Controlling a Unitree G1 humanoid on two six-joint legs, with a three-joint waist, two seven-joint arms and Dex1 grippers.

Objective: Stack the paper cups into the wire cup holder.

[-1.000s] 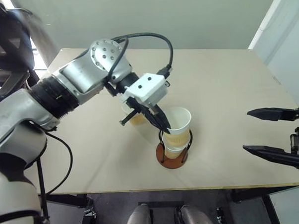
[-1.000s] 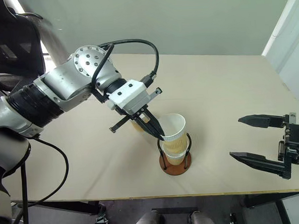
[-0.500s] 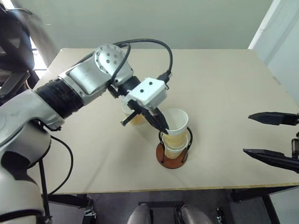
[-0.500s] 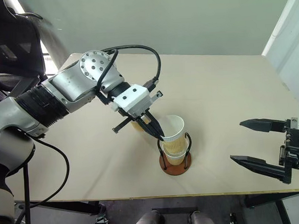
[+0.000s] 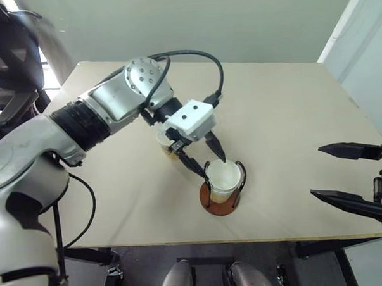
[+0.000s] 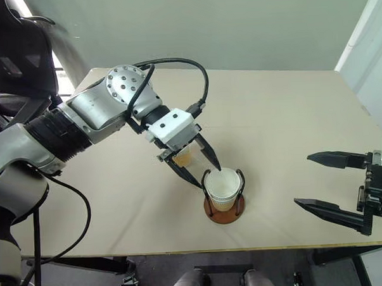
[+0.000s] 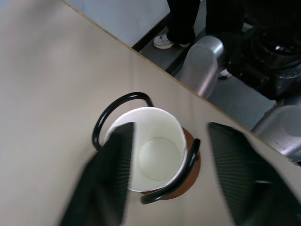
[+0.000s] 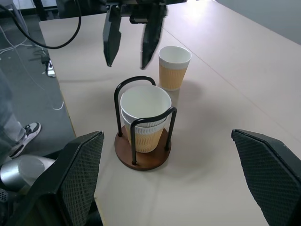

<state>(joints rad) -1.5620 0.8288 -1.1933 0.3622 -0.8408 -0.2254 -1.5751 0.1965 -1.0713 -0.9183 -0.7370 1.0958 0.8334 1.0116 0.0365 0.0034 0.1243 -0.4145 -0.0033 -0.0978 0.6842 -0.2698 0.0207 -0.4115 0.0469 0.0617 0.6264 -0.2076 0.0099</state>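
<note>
Table [image 5: 285,113] edge nearest the robot, pale beige top. Wire cup holder [image 5: 221,199] stands just in from that edge, a little right of centre: round reddish-brown base, two black wire loops upright. Two paper cups [image 5: 223,179] sit nested inside it, the upper one seated in the lower, white rim showing between the loops; in the right wrist view the nested pair stands upright with both rims visible one above the other.

Left pincer [image 5: 208,165] hangs just above and behind the holder, angled down toward it. Its two black fingers [image 5: 215,147] are spread apart, one on each side of the top cup's rim, and grip nothing; in the left wrist view the cup mouth shows between them with a gap only on the right.

Right pincer [image 5: 341,174] hovers at the table's right edge, well apart from the holder, fingers wide apart and empty.

Farther back, third cup [image 8: 174,67] stands alone and upright on the table, just behind the holder and partly hidden by the left pincer in the head views.
</note>
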